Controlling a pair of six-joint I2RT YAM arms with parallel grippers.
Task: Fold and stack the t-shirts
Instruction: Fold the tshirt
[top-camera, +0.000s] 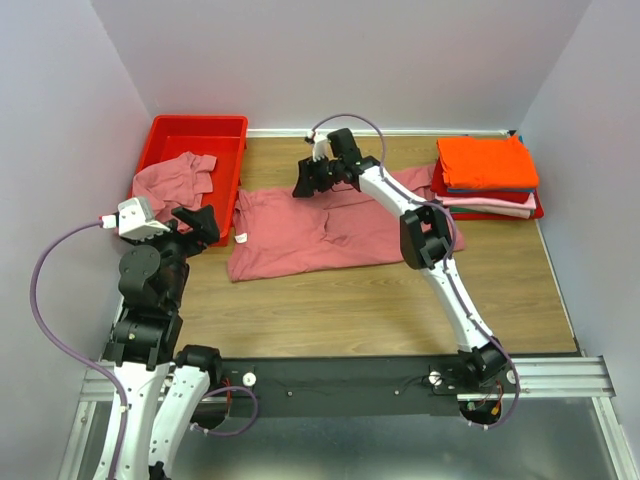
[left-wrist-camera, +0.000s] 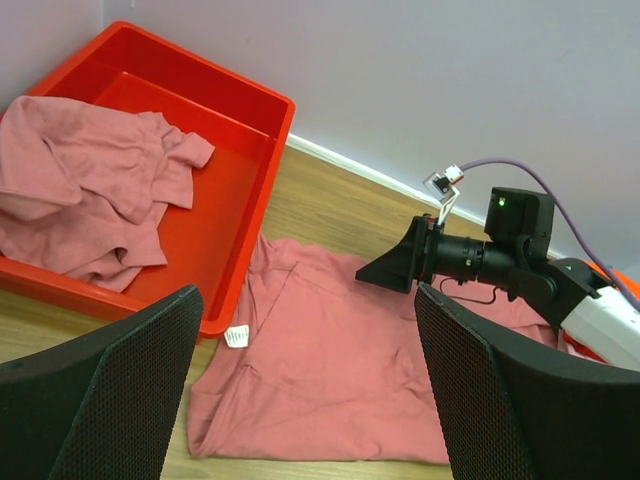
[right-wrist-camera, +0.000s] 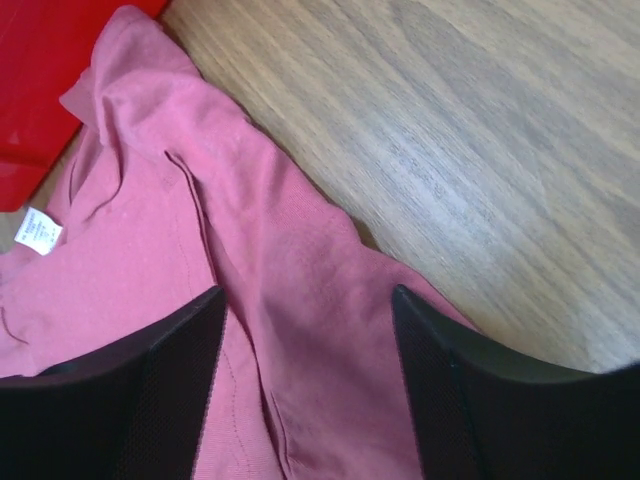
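A dusty rose-pink t-shirt (top-camera: 330, 232) lies spread on the wooden table, its white tag (top-camera: 241, 238) by the red bin. It also shows in the left wrist view (left-wrist-camera: 340, 380) and the right wrist view (right-wrist-camera: 300, 300). A second rose-pink shirt (top-camera: 172, 180) lies crumpled in the bin and hangs over its rim. Folded orange, dark and pale pink shirts (top-camera: 485, 163) are stacked at the back right. My right gripper (top-camera: 303, 183) is open over the spread shirt's far edge. My left gripper (top-camera: 198, 222) is open and empty, held above the table beside the bin.
The red plastic bin (top-camera: 200, 135) stands at the back left against the wall. The stack rests on a red tray (top-camera: 538, 208). Walls close in the back, left and right. Bare wood lies in front of the spread shirt.
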